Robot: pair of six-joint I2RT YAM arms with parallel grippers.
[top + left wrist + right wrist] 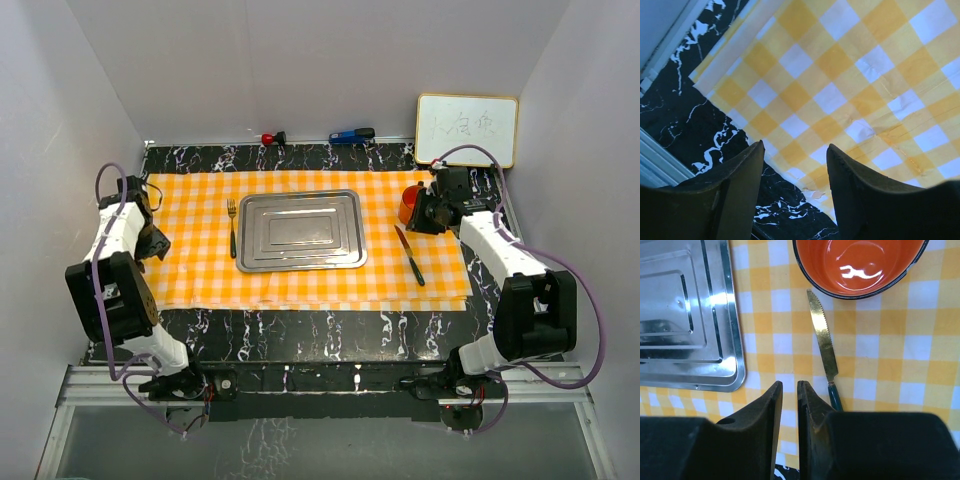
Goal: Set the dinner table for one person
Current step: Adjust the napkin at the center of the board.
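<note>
The black marbled dinner table (300, 335) carries an orange-and-white checked cloth (200, 280). A steel tray (300, 230) lies at its middle, a fork (232, 228) to its left and a knife (409, 255) to its right. An orange bowl (409, 205) stands above the knife's tip. My right gripper (428, 212) hovers beside the bowl. In the right wrist view it (790, 385) is nearly shut and empty above the cloth, with the knife (821, 337), bowl (860, 265) and tray (685, 315) ahead. My left gripper (155, 242) is open and empty (795, 147) over the cloth's left corner.
A small whiteboard (467, 129) leans at the back right. A red object (268, 138) and a blue object (352, 134) lie along the table's far edge. White walls close in the left, right and back sides.
</note>
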